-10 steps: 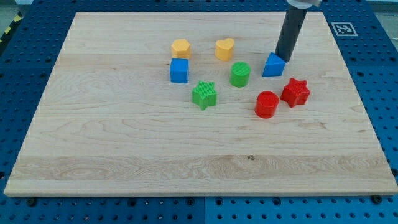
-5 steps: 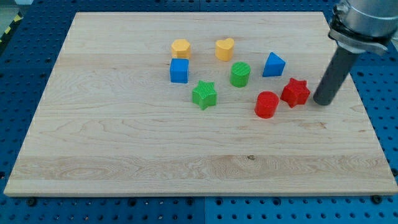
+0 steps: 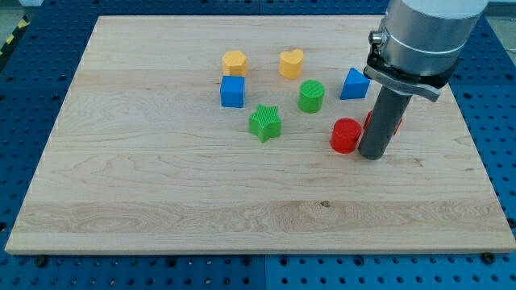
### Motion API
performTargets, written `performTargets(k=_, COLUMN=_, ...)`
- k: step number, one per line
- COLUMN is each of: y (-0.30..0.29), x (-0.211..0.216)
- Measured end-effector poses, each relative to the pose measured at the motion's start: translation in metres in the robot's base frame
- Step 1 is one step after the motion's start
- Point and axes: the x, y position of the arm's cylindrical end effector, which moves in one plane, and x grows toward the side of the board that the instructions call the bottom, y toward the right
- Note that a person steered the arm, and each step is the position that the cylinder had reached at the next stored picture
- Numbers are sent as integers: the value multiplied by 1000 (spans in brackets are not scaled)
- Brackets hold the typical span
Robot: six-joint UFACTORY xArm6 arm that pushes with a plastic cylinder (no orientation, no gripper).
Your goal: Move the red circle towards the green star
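**Our tip stands just right of the red circle**

We see the pale wooden board point(image 3: 161, 185) filling most of the view, lying on a blue perforated table point(image 3: 500, 161). Above our tip rises the large grey metal arm housing point(image 3: 423, 36), and from it the straight dark rod point(image 3: 383, 121) comes down to the board.

Our tip point(image 3: 372, 156) rests on the wood towards the view's right. We carry no fingers at all, only this rod, so there is nothing to open, close or grasp.

The red plastic circle block point(image 3: 345, 134) sits just to the view's left of our tip, very close to the rod; we cannot tell whether they touch. The red plastic star block point(image 3: 396, 122) is mostly hidden behind the rod, just above our tip. The blue plastic triangle block point(image 3: 353, 83) lies further above, a little to the left.

The green plastic star block point(image 3: 264, 122) lies well to the left of our tip, beyond the red circle and apart from it. The green plastic cylinder block point(image 3: 311, 95) is up and left of our tip. Further left stand the blue plastic cube block point(image 3: 232, 91), the yellow plastic heart block point(image 3: 291, 63) and the yellow plastic hexagon block point(image 3: 234, 62).
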Motion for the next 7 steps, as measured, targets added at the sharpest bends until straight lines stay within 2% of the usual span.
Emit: performTargets(k=7, y=0, x=-37)
